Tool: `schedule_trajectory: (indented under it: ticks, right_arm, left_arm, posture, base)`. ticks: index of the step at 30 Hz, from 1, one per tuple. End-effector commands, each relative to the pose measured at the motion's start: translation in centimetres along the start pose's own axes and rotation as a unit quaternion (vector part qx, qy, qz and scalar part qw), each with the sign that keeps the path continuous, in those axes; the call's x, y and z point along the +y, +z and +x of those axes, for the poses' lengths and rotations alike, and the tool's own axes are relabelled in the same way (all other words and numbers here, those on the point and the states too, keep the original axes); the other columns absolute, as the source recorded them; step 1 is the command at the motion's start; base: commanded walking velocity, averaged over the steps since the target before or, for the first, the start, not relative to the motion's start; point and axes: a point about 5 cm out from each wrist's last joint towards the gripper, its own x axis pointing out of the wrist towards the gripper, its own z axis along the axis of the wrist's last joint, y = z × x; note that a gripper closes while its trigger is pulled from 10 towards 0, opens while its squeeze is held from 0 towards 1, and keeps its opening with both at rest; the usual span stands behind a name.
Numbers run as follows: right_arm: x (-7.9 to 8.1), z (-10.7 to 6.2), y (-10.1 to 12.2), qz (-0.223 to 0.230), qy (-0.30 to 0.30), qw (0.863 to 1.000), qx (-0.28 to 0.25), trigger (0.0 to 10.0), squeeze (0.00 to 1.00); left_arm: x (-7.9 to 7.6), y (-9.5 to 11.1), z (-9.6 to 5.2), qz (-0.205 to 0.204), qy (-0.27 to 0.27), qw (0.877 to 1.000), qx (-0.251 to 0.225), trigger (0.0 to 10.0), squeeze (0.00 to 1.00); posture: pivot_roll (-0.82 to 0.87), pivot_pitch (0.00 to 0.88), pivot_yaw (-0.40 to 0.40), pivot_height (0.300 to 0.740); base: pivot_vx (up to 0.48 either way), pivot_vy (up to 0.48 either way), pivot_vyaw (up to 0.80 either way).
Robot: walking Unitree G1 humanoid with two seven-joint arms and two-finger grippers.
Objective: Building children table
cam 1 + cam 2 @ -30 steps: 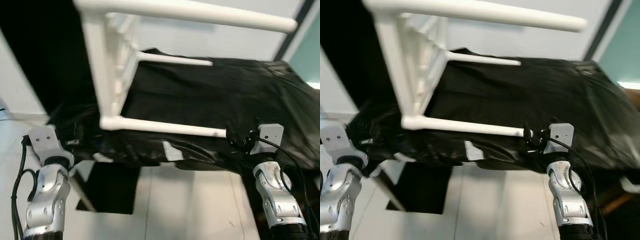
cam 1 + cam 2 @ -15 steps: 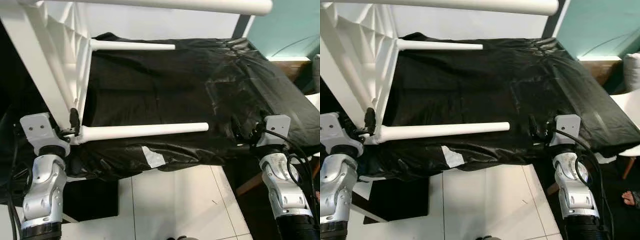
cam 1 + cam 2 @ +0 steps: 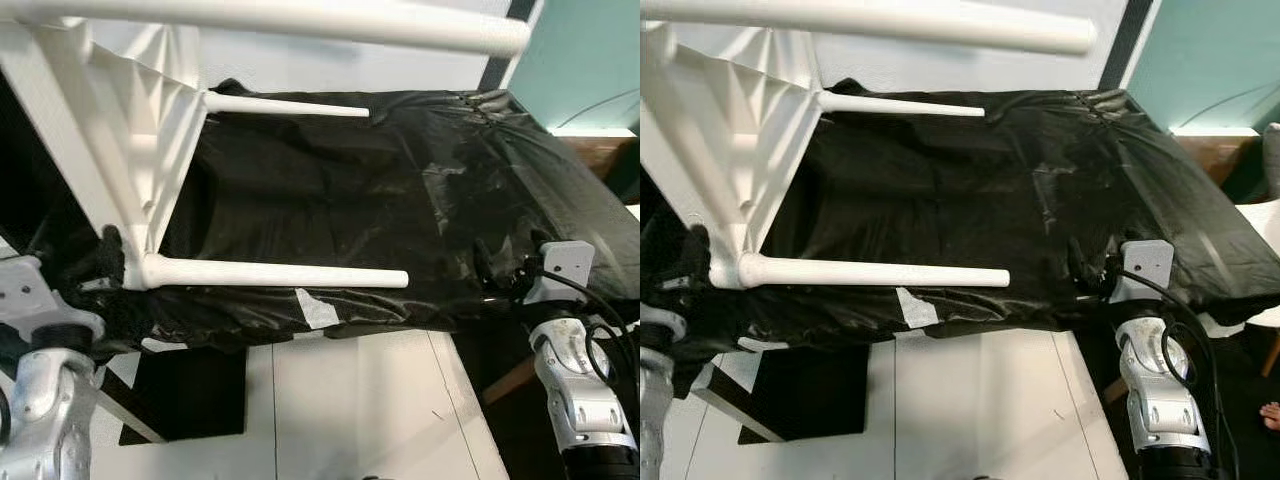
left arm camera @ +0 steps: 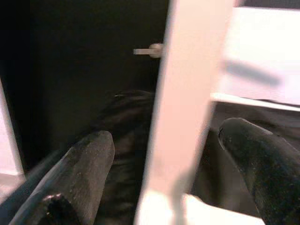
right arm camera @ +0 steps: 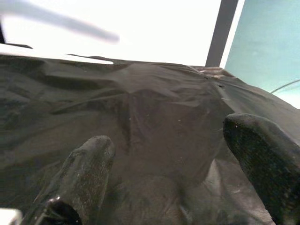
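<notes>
Left wrist view: table top edge between the left end effector (image 4: 173, 154) fingers.

**A:** where's the left arm sitting rn?

**B:** low at the robot's left, silver forearm angled up, wrist block on top. The left claw (image 4: 164, 154) has both black fingers (image 4: 89, 159) spread wide apart, one on each side of a white bar that runs up between them. Can't tell if either pad actually touches it.

**A:** and the right?

**B:** the right arm comes up from the lower right, elbow bent, cable looping off the wrist. The right claw (image 5: 173, 164) points forward, fingers (image 5: 262, 154) parted with a big gap, gripping nothing.
</notes>
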Motion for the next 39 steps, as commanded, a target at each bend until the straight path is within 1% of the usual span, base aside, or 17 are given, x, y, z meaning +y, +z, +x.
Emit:
schedule_trajectory:
  ticks: [1, 2, 6, 7, 8, 9, 10, 12, 14, 16, 21, 22, 25, 32, 35, 38, 39]
  right_arm:
    - [-0.5, -0.1, -0.3, -0.002, -0.004, 1.000, 0.006, 10.0, 0.00]
    - [-0.6, 0.1, -0.2, -0.003, -0.004, 1.000, 0.005, 10.0, 0.00]
    - [-0.7, 0.1, -0.1, -0.005, -0.005, 1.000, 0.003, 10.0, 0.00]
    - [-0.5, -0.1, -0.2, -0.003, -0.005, 1.000, 0.005, 10.0, 0.00]
    - [-0.5, -0.1, -0.2, -0.003, -0.005, 1.000, 0.005, 10.0, 0.00]
    - [-0.4, -0.1, -0.3, -0.001, -0.004, 1.000, 0.006, 10.0, 0.00]
    - [-0.4, -0.1, -0.3, -0.001, -0.004, 1.000, 0.006, 10.0, 0.00]
    - [-0.1, -0.1, -0.2, 0.004, 0.003, 1.000, 0.005, 10.0, 0.00]
    - [-0.1, -0.1, -0.2, 0.004, 0.003, 1.000, 0.005, 10.0, 0.00]
    - [0.2, 0.0, -0.1, 0.011, 0.016, 1.000, 0.007, 10.0, 0.00]
    - [0.4, 0.1, -0.2, 0.014, 0.021, 1.000, 0.010, 10.0, 0.00]
    - [0.5, 0.1, -0.1, 0.017, 0.022, 1.000, 0.011, 10.0, 0.00]
    - [1.9, -0.3, 0.1, 0.031, 0.077, 0.996, 0.009, 10.0, 0.00]
    - [2.7, 0.0, 0.5, 0.020, 0.089, 0.996, -0.006, 10.0, 0.00]
    - [2.8, 0.3, 0.9, 0.035, 0.068, 0.997, -0.011, 10.0, 0.00]
    - [3.1, 0.3, 0.9, 0.036, 0.068, 0.997, -0.012, 10.0, 0.00]
    - [3.5, 0.2, 1.0, 0.043, 0.069, 0.997, -0.013, 10.0, 0.00]
  left_arm:
    - [-2.1, 0.2, -0.2, -0.005, -0.130, 0.992, 0.003, 10.0, 0.00]
    - [-2.7, 0.4, -0.6, -0.011, -0.165, 0.986, 0.011, 10.0, 0.00]
    - [-2.7, 0.2, -1.4, -0.018, -0.192, 0.981, 0.033, 10.0, 0.00]
    - [-1.0, 0.0, -1.6, 0.005, -0.170, 0.984, 0.044, 10.0, 0.00]
    - [-1.0, 0.0, -1.6, 0.005, -0.170, 0.984, 0.044, 10.0, 0.00]
    - [-0.1, 0.0, -1.6, 0.011, -0.155, 0.987, 0.047, 10.0, 0.00]
    - [-0.1, 0.0, -1.6, 0.011, -0.155, 0.987, 0.047, 10.0, 0.00]
    - [1.7, 0.3, -1.5, 0.036, -0.127, 0.990, 0.049, 10.0, 0.00]
    - [1.7, 0.3, -1.5, 0.036, -0.127, 0.990, 0.049, 10.0, 0.00]
    - [2.8, 0.2, -1.3, 0.053, -0.103, 0.992, 0.054, 10.0, 0.00]
    - [2.5, 0.3, -1.3, 0.053, -0.111, 0.991, 0.046, 10.0, 0.00]
    - [1.9, 0.2, -1.5, 0.049, -0.131, 0.989, 0.052, 10.0, 0.00]
    - [-0.7, -0.8, -2.4, 0.024, -0.204, 0.975, 0.081, 10.0, 0.00]
    - [-2.2, -1.1, -2.0, 0.021, -0.221, 0.972, 0.082, 10.0, 0.00]
    - [-4.0, -1.7, -2.1, -0.004, -0.265, 0.959, 0.097, 10.0, 0.00]
    - [-4.6, -2.1, -2.3, -0.005, -0.281, 0.954, 0.105, 10.0, 0.00]
    - [-5.2, -2.5, -2.3, 0.006, -0.297, 0.948, 0.110, 10.0, 0.00]
  posture:
    - [0.05, 0.054, -0.045, 0.740]
    - [0.05, 0.052, -0.044, 0.740]
    - [0.06, 0.053, -0.043, 0.740]
    - [0.06, 0.049, -0.041, 0.740]
    - [0.06, 0.049, -0.041, 0.740]
    - [0.06, 0.049, -0.043, 0.740]
    - [0.06, 0.049, -0.043, 0.740]
    - [0.06, 0.044, -0.046, 0.740]
    - [0.06, 0.044, -0.046, 0.740]
    - [0.06, 0.036, -0.045, 0.740]
    - [0.06, 0.034, -0.045, 0.740]
    - [0.06, 0.026, -0.048, 0.740]
    - [0.06, 0.013, -0.039, 0.740]
    - [0.06, 0.004, -0.034, 0.740]
    - [0.06, 0.000, -0.027, 0.740]
    - [0.05, 0.000, -0.024, 0.740]
    - [0.05, 0.000, -0.017, 0.740]
  base:
    - [0.000, 0.000, 0.00]
    - [0.000, 0.000, 0.00]
    - [0.000, 0.000, 0.00]
    - [0.000, 0.000, 0.00]
    - [0.000, 0.000, 0.00]
    - [0.000, 0.000, 0.00]
    - [0.000, 0.000, 0.00]
    - [0.000, 0.000, 0.00]
    - [0.000, 0.000, 0.00]
    - [0.000, 0.000, 0.00]
    - [0.000, 0.000, 0.00]
    - [0.000, 0.000, 0.00]
    - [0.000, 0.000, 0.00]
    - [0.000, 0.000, 0.00]
    - [0.000, 0.000, 0.00]
    - [0.000, 0.000, 0.00]
    - [0.000, 0.000, 0.00]
